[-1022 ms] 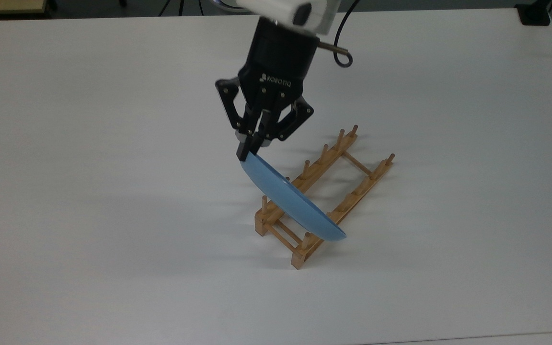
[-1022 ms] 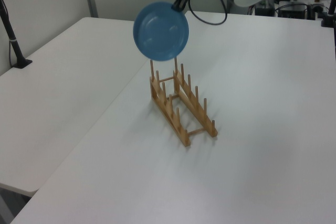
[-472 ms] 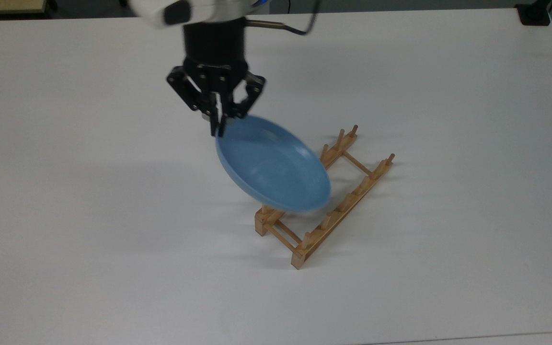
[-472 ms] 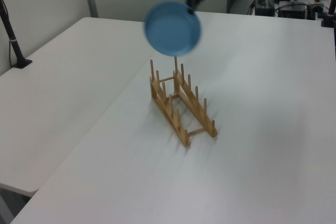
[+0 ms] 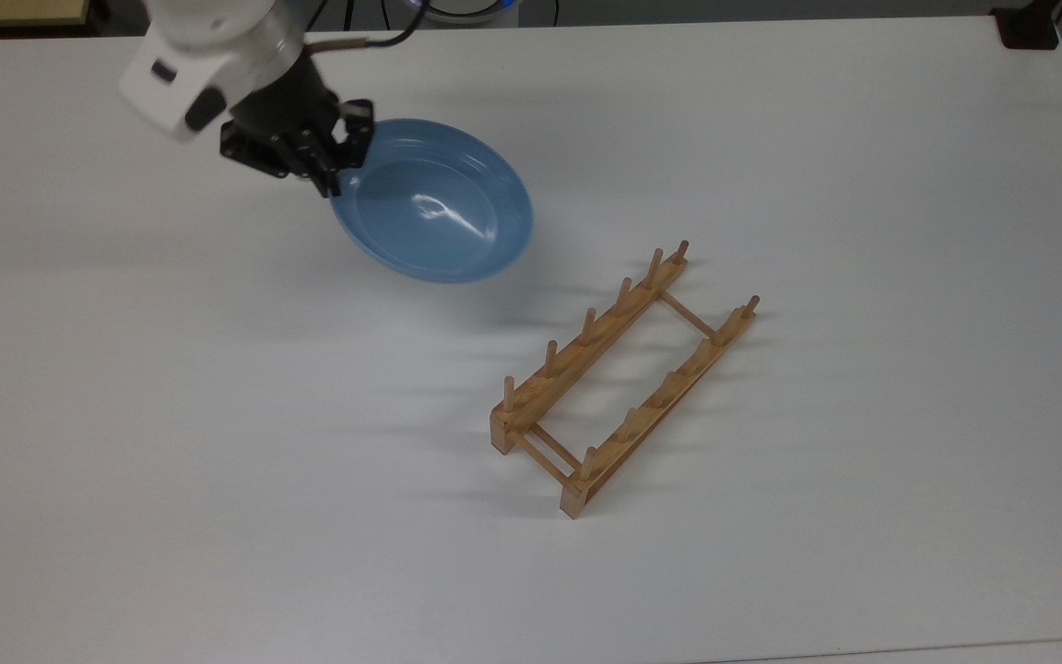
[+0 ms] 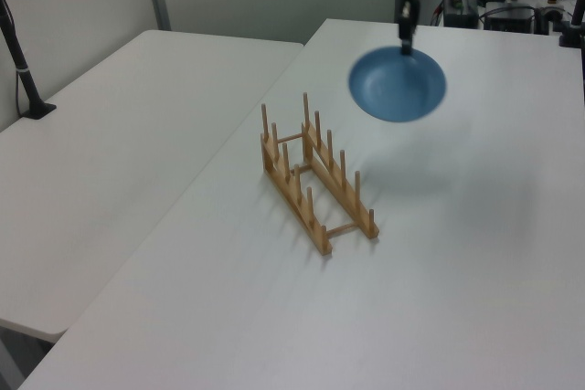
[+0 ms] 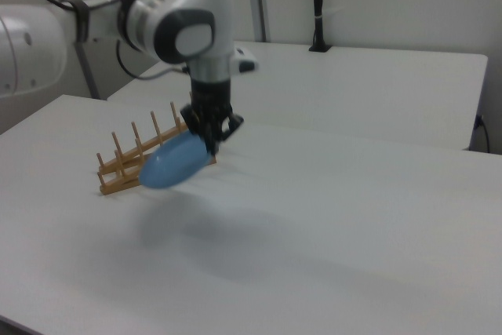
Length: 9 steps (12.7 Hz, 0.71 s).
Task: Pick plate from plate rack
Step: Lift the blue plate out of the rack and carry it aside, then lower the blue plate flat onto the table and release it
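The light-blue plate (image 5: 434,203) hangs in the air over the white table, clear of the rack, its hollow side facing up in the top view. My gripper (image 5: 336,175) is shut on the plate's rim at the top view's left. In the left view the plate (image 6: 398,86) hangs below the gripper (image 6: 405,45), to the right of the rack. In the right view the plate (image 7: 176,162) tilts down from the gripper (image 7: 212,145). The wooden plate rack (image 5: 621,378) stands with nothing in it on the table, also seen as the rack (image 6: 313,175) and the rack (image 7: 129,162).
The white table (image 5: 218,443) is bare around the rack. A second white table (image 6: 110,162) adjoins it at the left view's left. A black post (image 6: 18,61) stands there. A black clamp (image 5: 1029,26) sits at the top view's far right corner.
The gripper has carried the plate down and away from the rack, toward the top view's upper left. The plate has turned from edge-on to hollow side up.
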Tool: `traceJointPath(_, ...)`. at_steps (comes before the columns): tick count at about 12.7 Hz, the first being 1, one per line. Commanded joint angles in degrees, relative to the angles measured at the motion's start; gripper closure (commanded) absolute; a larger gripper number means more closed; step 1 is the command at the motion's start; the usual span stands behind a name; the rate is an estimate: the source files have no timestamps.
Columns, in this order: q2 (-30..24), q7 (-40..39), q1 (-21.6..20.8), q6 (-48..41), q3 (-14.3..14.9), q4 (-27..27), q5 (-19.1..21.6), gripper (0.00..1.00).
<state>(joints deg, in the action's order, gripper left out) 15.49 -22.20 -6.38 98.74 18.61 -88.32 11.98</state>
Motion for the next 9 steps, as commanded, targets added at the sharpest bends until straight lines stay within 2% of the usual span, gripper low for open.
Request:
traceJointPath(1, 2.9, -7.4, 1.4, 0.6, 0.5, -5.3, -0.2, 1.00)
traceJointPath(5, 7.9, -10.5, 2.2, 0.9, 0.6, -6.0, -4.1, 1.00)
traceJointPath(8, 8.5, -10.8, 2.2, 4.9, 0.6, -9.0, -6.4, 0.99)
traceJointPath(9, 8.5, -11.0, 2.1, 5.3, 0.6, -9.7, -7.8, 0.96)
